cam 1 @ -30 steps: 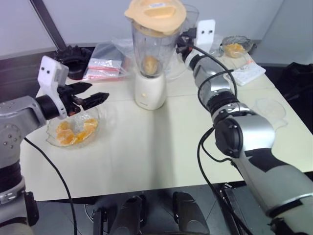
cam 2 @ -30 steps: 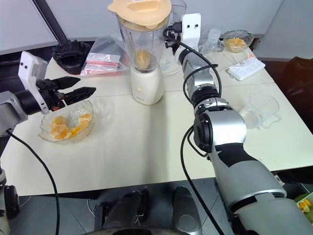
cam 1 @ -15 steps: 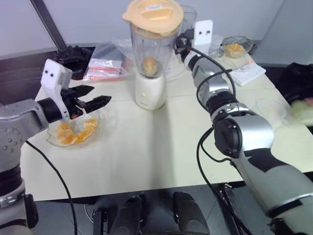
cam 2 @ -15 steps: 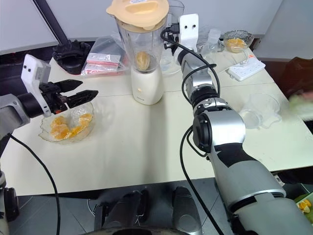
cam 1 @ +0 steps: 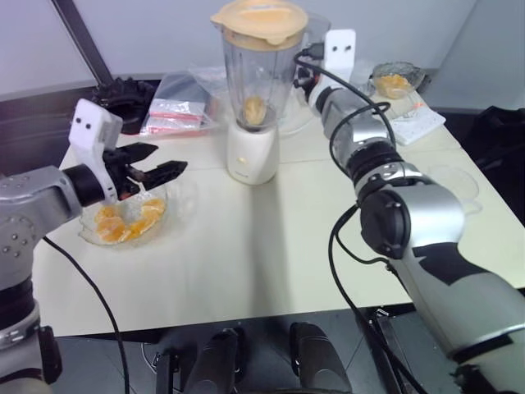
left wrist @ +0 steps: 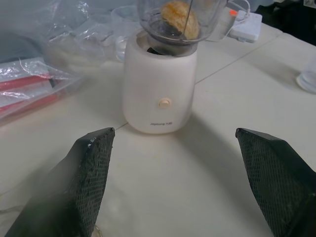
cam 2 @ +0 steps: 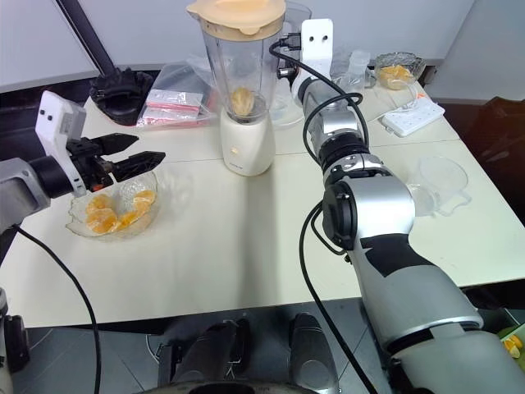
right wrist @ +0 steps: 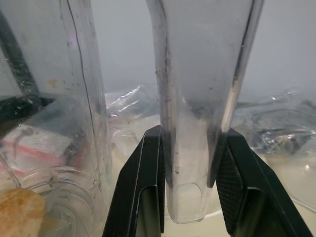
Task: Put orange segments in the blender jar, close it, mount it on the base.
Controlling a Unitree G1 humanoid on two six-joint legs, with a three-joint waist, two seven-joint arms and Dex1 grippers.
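Observation:
The blender jar [cam 1: 254, 74] stands on the cream base [cam 1: 252, 152] at the back middle of the table, with the pale-orange lid [cam 1: 260, 20] on top. Orange segments [cam 1: 254, 108] lie at its bottom. My right gripper [right wrist: 192, 133] reaches from the right and is shut on the jar's clear side handle [right wrist: 197, 98]. My left gripper [cam 1: 168, 158] hovers open and holds nothing, pointing toward the base [left wrist: 160, 94]. It is well above a scalloped glass bowl [cam 1: 176, 205] holding more orange segments [cam 1: 123, 222].
A black ridged round object [cam 1: 123, 94] and plastic bags [cam 1: 176, 111] lie at the back left. At the back right are a second small bowl of segments [cam 1: 394, 80] and a white power strip [cam 1: 418, 123]. A clear plastic cup [cam 1: 455, 182] sits at the right edge.
The jar's top has tipped back with my right wrist, so the lid now shows more edge-on. My left gripper stays open over the bowl.

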